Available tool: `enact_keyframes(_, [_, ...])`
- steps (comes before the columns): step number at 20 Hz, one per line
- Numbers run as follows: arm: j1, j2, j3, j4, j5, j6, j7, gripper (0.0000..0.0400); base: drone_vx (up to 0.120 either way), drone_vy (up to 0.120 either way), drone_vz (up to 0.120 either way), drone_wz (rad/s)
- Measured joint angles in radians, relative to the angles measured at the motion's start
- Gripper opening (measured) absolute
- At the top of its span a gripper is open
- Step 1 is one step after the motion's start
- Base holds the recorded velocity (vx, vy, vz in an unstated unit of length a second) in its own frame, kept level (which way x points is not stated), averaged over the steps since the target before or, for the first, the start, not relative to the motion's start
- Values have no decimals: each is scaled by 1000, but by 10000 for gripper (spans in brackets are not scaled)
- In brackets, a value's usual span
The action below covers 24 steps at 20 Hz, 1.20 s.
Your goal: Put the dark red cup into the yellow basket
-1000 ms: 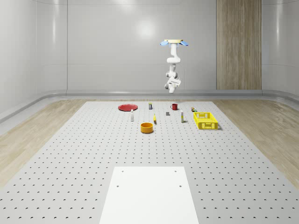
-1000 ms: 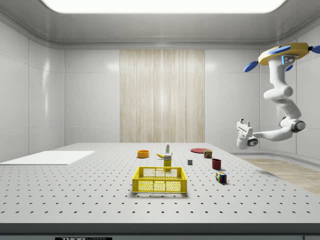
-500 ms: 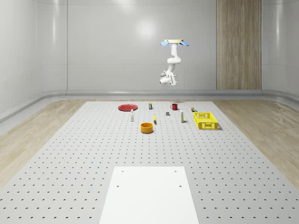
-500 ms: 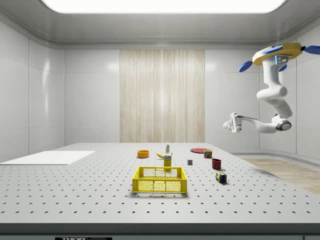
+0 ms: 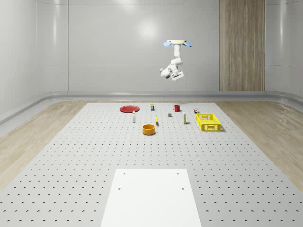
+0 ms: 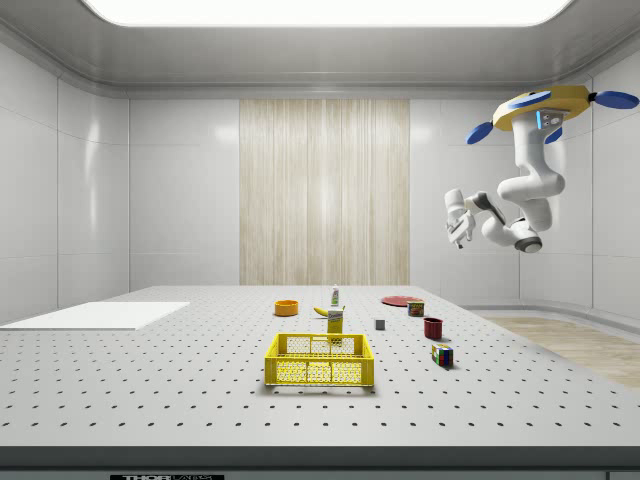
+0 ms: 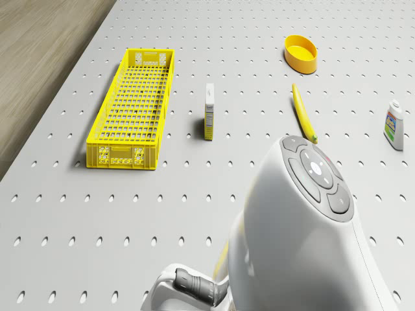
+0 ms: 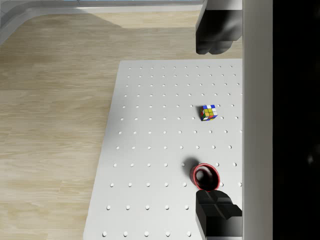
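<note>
The dark red cup (image 5: 176,108) (image 6: 433,328) (image 8: 205,176) stands upright on the perforated table near its far edge. The yellow basket (image 5: 208,122) (image 6: 320,360) (image 7: 133,107) sits on the table apart from the cup, toward the whole-scene view's right. The drone (image 5: 177,43) (image 6: 545,105) hovers high over the table's far end, roughly above the cup. Its arm is folded up, and the gripper (image 5: 179,75) (image 6: 455,222) (image 8: 218,125) hangs high in the air, well above the cup. The fingers (image 8: 217,30) stand wide apart, open, holding nothing.
An orange bowl (image 5: 149,129) (image 7: 301,53), a banana (image 7: 303,111), a small box (image 7: 209,120) and a bottle (image 7: 393,126) lie around the table's middle. A red plate (image 5: 129,109) is at the far left. A Rubik's cube (image 8: 208,112) (image 6: 442,354) sits near the cup. A white panel (image 5: 151,196) lies at the front.
The arm has folded upward, lifting the gripper from low beside the table's far end to high near the drone. The drone has drifted slightly toward the side view's left.
</note>
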Motion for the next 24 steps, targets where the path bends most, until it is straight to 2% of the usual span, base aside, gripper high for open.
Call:
enact_keyframes(4, [-131,-42,65,-30,-87,-58,86,400,120,0,-120,0])
enact_keyframes(7, [-191,-69,94,-38,-113,-79,125,400,120,0,-120,0])
enact_keyframes(9, [-218,-84,108,-41,-121,-85,144,400,20,0,-120,0])
enact_keyframes(17, [-277,-135,140,-42,-119,-74,187,400,0,0,-120,0])
enact_keyframes(22, [-294,-164,153,-41,-108,-55,201,400,0,120,-120,0])
enact_keyframes(24, [-300,-174,158,-40,-103,-47,206,400,0,20,-120,0])
